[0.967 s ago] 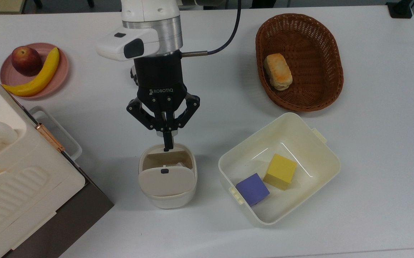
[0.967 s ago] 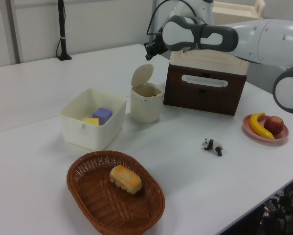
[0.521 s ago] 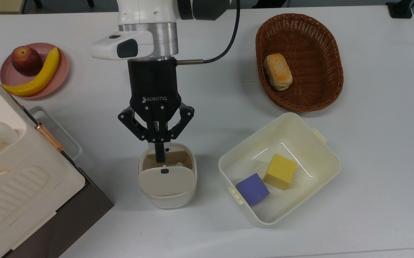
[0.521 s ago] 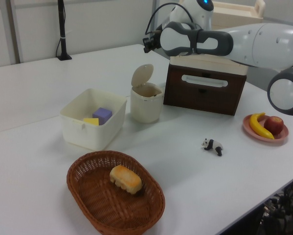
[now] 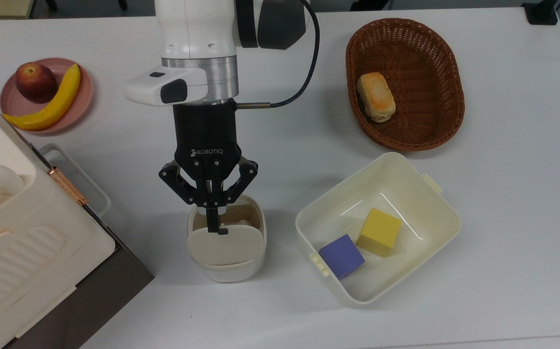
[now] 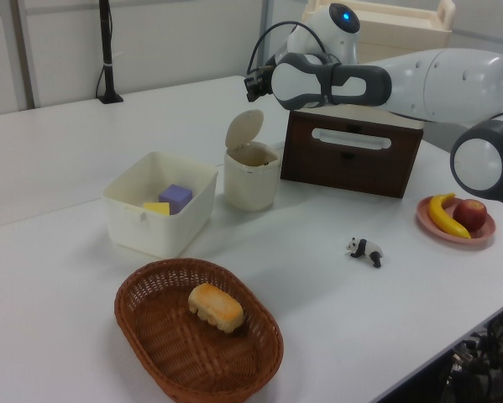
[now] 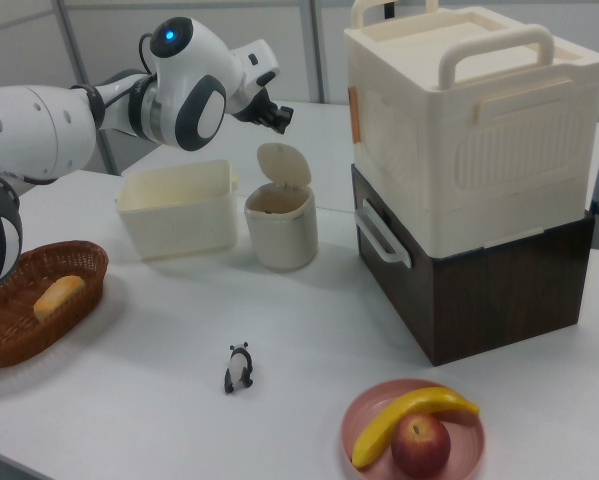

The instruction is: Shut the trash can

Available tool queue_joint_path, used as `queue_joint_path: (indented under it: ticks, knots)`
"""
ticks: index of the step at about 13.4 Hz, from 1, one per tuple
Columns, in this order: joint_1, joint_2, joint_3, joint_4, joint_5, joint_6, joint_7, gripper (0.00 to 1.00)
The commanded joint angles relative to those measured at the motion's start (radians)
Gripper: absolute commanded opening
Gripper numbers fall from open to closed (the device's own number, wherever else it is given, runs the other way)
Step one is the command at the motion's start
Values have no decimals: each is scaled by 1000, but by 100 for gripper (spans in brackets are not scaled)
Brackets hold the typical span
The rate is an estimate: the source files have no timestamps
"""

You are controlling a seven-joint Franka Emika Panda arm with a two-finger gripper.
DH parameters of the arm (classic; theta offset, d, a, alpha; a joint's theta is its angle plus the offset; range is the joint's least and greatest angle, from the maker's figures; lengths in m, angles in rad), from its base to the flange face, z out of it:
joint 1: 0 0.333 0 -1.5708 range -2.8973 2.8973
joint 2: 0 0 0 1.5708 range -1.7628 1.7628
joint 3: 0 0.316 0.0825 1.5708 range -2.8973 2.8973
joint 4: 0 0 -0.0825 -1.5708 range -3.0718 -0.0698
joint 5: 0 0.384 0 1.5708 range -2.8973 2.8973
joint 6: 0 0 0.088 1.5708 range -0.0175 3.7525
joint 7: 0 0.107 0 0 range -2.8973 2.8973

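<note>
Pincer (image 5: 213,224), clenched on nothing, poised above the trash can (image 5: 226,237) beside the tub (image 5: 435,213) on the counter (image 5: 503,145); its lid (image 6: 243,130) stands upright, closing not yet done.

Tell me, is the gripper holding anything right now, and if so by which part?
Nothing is held. The gripper is shut on nothing, hanging above the trash can beside its raised lid.
</note>
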Motion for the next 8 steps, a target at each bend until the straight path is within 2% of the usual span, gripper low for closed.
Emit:
queue_joint_path:
  ticks: [1, 5, 8]
  knots:
    - [4, 15, -14, 23, -17, 17, -10, 0]
    - [2, 33, -14, 15, -62, 17, -10, 0]
    - [2, 36, -14, 15, -65, 17, -12, 0]
